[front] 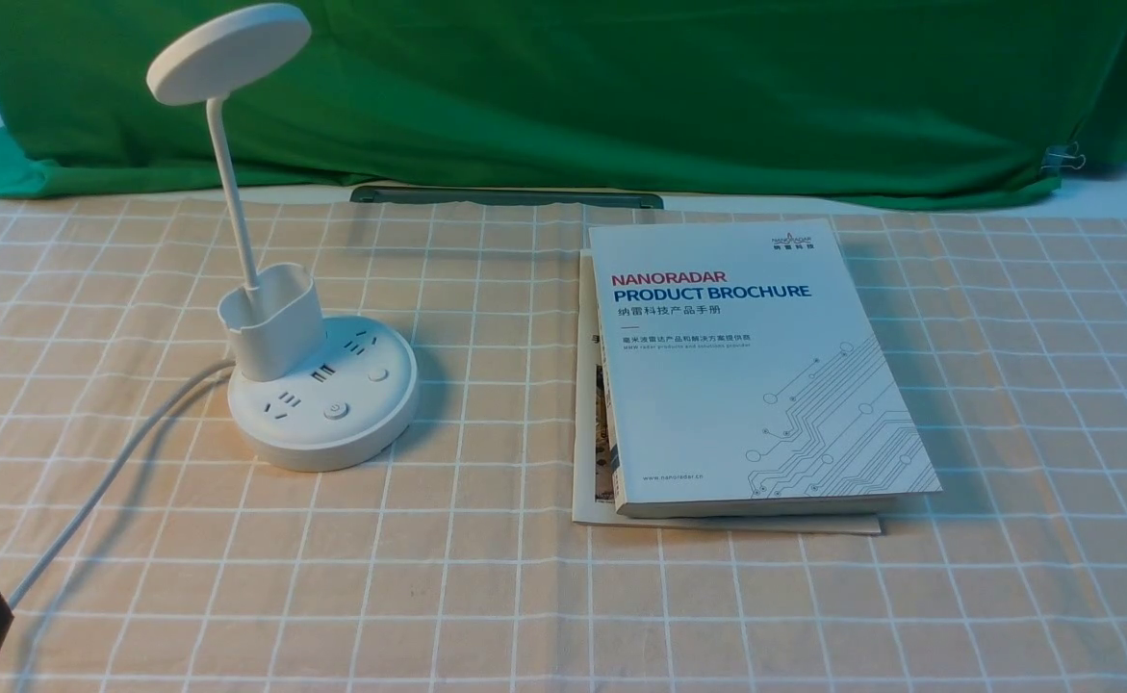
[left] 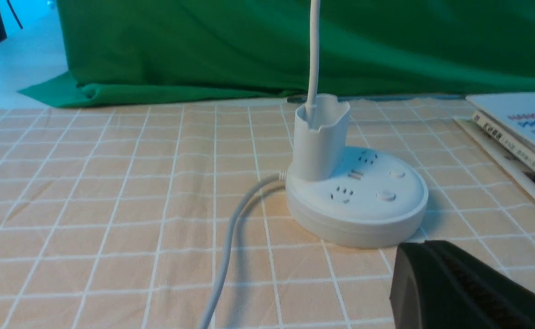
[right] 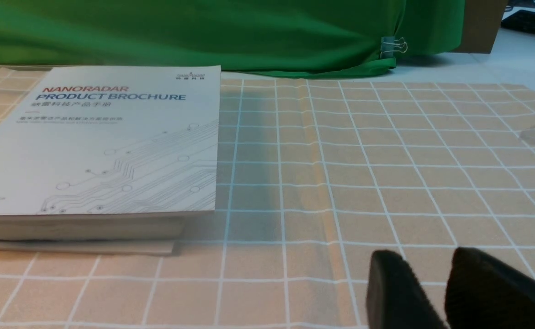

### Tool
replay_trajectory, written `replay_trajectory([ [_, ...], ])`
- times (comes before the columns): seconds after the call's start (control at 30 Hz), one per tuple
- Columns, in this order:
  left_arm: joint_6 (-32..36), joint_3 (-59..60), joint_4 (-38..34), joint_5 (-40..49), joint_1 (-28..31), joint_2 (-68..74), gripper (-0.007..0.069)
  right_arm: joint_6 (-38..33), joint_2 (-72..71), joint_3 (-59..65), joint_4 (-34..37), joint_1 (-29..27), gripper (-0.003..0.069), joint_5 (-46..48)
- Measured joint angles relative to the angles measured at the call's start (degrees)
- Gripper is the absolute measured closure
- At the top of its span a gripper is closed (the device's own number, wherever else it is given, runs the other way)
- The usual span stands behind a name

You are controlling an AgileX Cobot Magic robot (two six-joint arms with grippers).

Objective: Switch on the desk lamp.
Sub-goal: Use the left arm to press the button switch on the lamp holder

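Okay, you've got the desk lamp [front: 322,404] upper left | brochure [front: 765,385] right of centre reads "NANORADAR PRODUCT BROCHURE", "www.nanoradar.cn" | left gripper [left: 425,244] fingers together, right gripper [right: 423,253] slightly parted, both empty

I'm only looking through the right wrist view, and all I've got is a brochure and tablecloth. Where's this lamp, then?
Observer: The white desk lamp stands to the left of the brochure, in the front view.
Operator: Has it got something to press?
Observer: Yes, two round buttons on its base; one carries a power symbol.
Operator: Is the robot's other hand on it?
Observer: No, the left gripper isn't touching the lamp; its fingers look closed together.
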Motion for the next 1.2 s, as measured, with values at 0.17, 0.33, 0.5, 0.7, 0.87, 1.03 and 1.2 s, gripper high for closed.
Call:
replay_trajectory([
  [0.17,0.1,0.0,0.0,-15.0,0.0,0.0,0.0623,0.0,0.0,0.0,0.0,0.0,0.0418,0.0],
  [0.33,0.0,0.0,0.3,-32.5,0.0,0.0,0.0623,0.0,0.0,0.0,0.0,0.0,0.0418,0.0],
  [0.5,-3.6,0.0,0.0,-52.0,0.0,0.0,0.0623,0.0,0.0,0.0,0.0,0.0,0.0418,0.0],
  [0.7,-12.2,-5.5,0.9,-50.3,0.0,-0.1,0.0623,0.0,0.0,0.0,0.0,0.0,0.0418,0.0],
  [0.87,-13.6,-21.4,2.9,-24.1,0.0,2.4,0.0623,0.0,0.0,0.0,0.0,0.0,0.0418,0.0],
  [1.03,-14.2,-26.9,2.1,-3.1,0.0,12.5,0.0623,0.0,0.0,0.0,0.0,0.0,0.0418,0.0],
  [1.2,-12.0,-26.6,-9.5,10.5,0.0,26.2,0.0623,0.0,0.0,0.0,0.0,0.0,0.0418,0.0],
])
